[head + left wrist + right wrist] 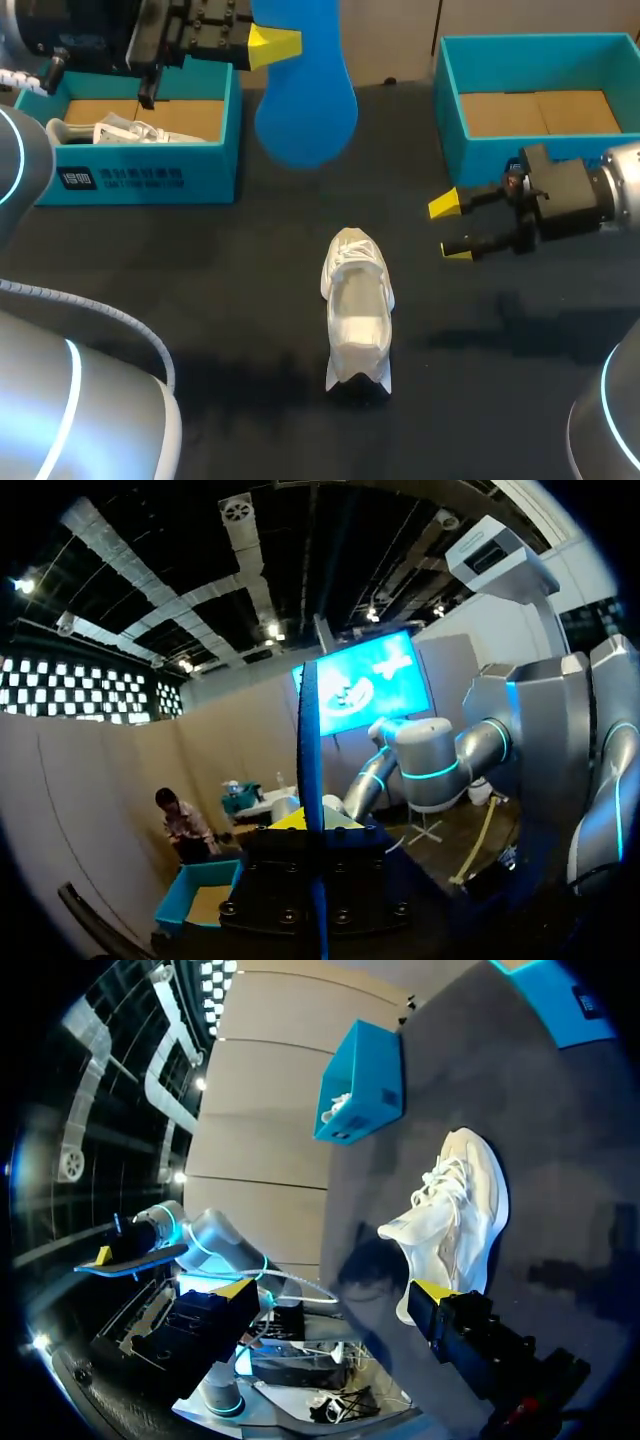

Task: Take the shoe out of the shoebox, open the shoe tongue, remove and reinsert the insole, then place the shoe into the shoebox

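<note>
Nearest, the blue insole (305,110) hangs pinched in the raised left gripper (270,45), clear of the white shoe (358,310) mid-table, where the right gripper (450,228) stands with 2 fingers spread, probably to steady reinsertion.

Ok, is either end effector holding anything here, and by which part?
The left end effector holds the blue insole, pinched across its narrower half, with the wide end free. The right end effector is open and empty beside the shoe.

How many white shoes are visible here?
2. One shoe lies mid-table; a second shoe lies inside the left shoebox. The right shoebox hides its near floor.
</note>
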`<act>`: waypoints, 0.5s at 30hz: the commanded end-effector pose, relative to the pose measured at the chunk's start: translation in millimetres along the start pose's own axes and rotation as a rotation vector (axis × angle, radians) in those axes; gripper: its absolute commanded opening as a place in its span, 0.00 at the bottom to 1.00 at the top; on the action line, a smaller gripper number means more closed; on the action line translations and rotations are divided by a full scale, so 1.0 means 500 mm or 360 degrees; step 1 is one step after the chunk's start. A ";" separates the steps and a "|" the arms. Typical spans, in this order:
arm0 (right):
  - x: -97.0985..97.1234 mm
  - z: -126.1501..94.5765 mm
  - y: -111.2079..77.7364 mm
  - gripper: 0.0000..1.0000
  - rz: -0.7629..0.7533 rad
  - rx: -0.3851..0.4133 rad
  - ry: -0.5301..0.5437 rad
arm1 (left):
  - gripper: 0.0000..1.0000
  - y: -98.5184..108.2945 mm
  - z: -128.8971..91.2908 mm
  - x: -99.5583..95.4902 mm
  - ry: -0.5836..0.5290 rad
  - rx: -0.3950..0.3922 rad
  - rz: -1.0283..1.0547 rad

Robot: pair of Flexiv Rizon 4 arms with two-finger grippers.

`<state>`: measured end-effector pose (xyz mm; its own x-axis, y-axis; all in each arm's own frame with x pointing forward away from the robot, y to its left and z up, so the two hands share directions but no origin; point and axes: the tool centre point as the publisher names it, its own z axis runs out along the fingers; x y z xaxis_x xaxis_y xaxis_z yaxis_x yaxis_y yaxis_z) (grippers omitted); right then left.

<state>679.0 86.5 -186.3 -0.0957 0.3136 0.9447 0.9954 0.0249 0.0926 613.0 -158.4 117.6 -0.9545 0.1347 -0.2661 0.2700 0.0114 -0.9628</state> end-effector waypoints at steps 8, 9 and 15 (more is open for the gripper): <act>0.000 0.003 0.001 1.00 0.0001 -0.0001 -0.0001 | 0.00 0.063 -0.017 -0.016 -0.0019 0.0068 0.0383; 0.000 0.003 0.001 1.00 0.0001 -0.0001 -0.0001 | 0.00 0.068 -0.018 -0.017 -0.0009 0.0074 0.0416; 0.000 0.003 0.001 1.00 0.0001 -0.0001 -0.0001 | 0.00 0.094 -0.021 -0.027 -0.0014 0.0105 0.0682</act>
<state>678.9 86.8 -186.4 -0.0952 0.3136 0.9448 0.9954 0.0246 0.0921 639.2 -150.2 84.7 -0.7886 0.1112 -0.6047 0.6004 -0.0730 -0.7964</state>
